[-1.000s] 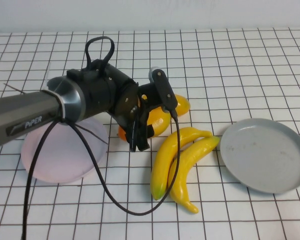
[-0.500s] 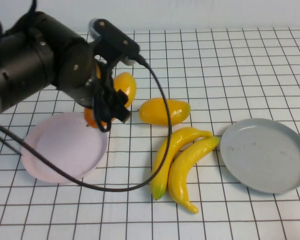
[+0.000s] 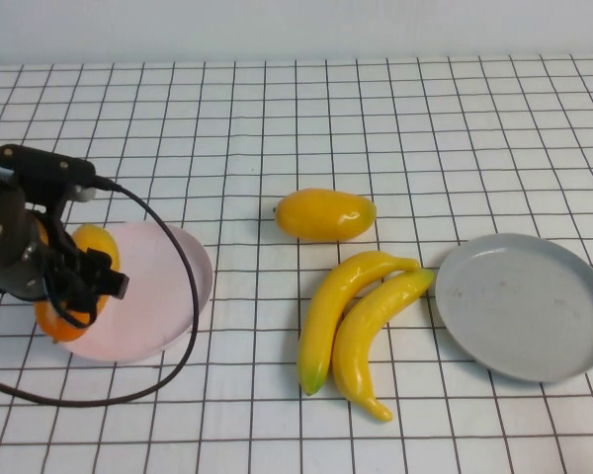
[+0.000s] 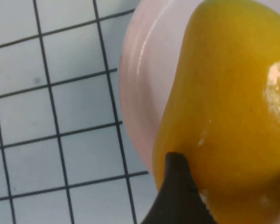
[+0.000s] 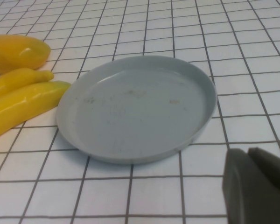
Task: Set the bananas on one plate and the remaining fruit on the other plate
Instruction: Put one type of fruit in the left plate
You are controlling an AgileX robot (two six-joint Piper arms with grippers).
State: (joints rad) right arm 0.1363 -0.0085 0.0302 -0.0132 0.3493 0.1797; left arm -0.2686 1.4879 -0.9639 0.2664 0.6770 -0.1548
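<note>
The pink plate [image 3: 163, 296] is sitting at about 9 o'clock on the table, and the left gripper [image 3: 74, 286] is hovering over its left edge, jaws partway open and clamping the orange mango [image 3: 79, 281]. The grey plate [image 3: 529, 306] at 3 o'clock is holding nothing. The second mango [image 3: 326, 214] and both bananas [image 3: 361, 316] are lying mid-table on the white gridded tabletop [image 3: 376, 118]. The right gripper [image 5: 256, 186], jaws closed, is sitting near the grey plate.
</note>
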